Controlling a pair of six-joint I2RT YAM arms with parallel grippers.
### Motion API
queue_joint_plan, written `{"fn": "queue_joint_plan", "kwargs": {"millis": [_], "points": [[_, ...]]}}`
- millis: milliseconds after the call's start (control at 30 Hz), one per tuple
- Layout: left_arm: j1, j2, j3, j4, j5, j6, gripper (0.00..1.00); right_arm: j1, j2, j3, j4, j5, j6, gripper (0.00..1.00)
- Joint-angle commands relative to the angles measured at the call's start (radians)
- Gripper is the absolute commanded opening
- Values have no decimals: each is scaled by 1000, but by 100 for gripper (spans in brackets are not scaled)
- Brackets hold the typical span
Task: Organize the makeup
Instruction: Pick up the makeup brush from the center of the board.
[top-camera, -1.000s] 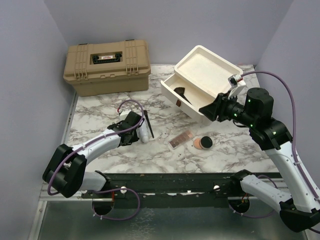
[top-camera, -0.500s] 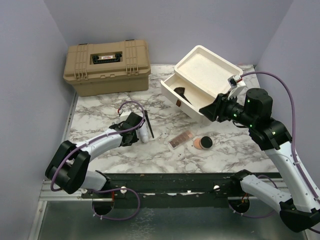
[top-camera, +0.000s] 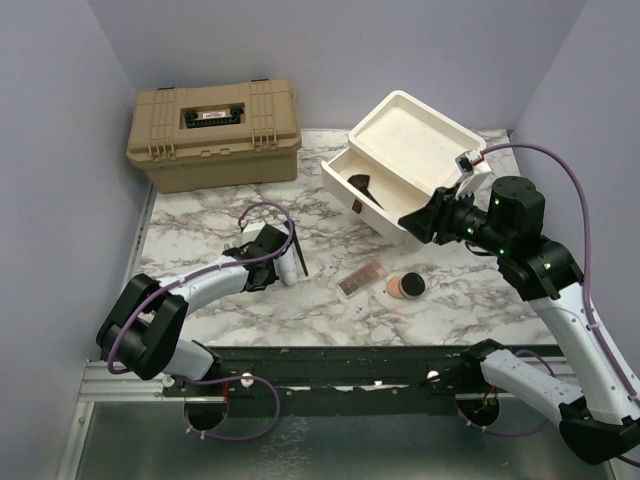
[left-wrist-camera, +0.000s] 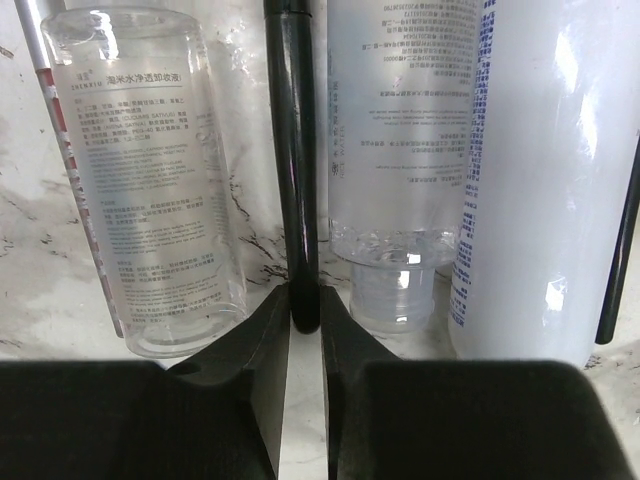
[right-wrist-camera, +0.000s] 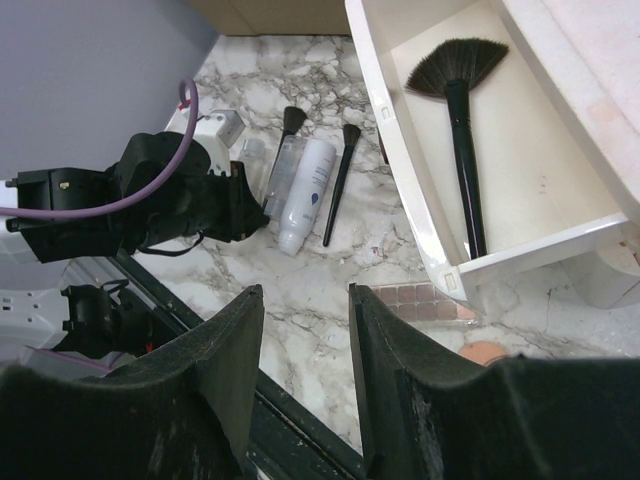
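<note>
My left gripper (left-wrist-camera: 305, 305) lies low on the marble table, its jaws pinched on the end of a black brush handle (left-wrist-camera: 292, 150). That handle runs between a clear bottle (left-wrist-camera: 150, 180) and a second clear bottle (left-wrist-camera: 400, 150), with a whitish bottle (left-wrist-camera: 550, 180) on the right. From above, the left gripper (top-camera: 275, 262) sits at the whitish bottle (top-camera: 290, 265), beside another black brush (top-camera: 299, 250). A pink palette (top-camera: 362, 279) and a round compact (top-camera: 406, 286) lie mid-table. My right gripper (right-wrist-camera: 305, 300) hovers open and empty above them. A fan brush (right-wrist-camera: 458, 110) lies in the open drawer (right-wrist-camera: 400, 150).
A tan toolbox (top-camera: 213, 133) stands shut at the back left. The cream drawer unit (top-camera: 410, 160) is at the back right, its drawer pulled out toward the middle. Lavender walls close in the table on three sides.
The left jaws have narrowed onto the black brush handle, and the left arm has crept slightly forward. The right arm has not moved.
</note>
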Motion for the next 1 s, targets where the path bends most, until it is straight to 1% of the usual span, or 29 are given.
{"fn": "queue_joint_plan", "kwargs": {"millis": [0, 300, 333, 500, 633, 733, 967], "points": [[4, 14, -11, 6, -8, 5, 16, 8, -3, -6, -22, 10, 9, 46], [4, -29, -13, 6, -12, 6, 14, 9, -10, -7, -25, 14, 10, 46], [4, -31, -13, 5, -10, 6, 11, 9, -11, -9, -26, 15, 10, 46], [4, -43, -16, 6, -10, -1, 8, 7, -15, -15, -39, 25, 14, 46], [4, -76, -21, 6, -23, -20, 8, 8, -7, -18, -53, 47, 11, 47], [5, -94, -22, 3, -39, -16, 4, 8, 2, -12, -62, 31, 9, 48], [5, -142, -25, 2, -33, -25, 3, 8, 2, -5, -64, -4, 6, 54]]}}
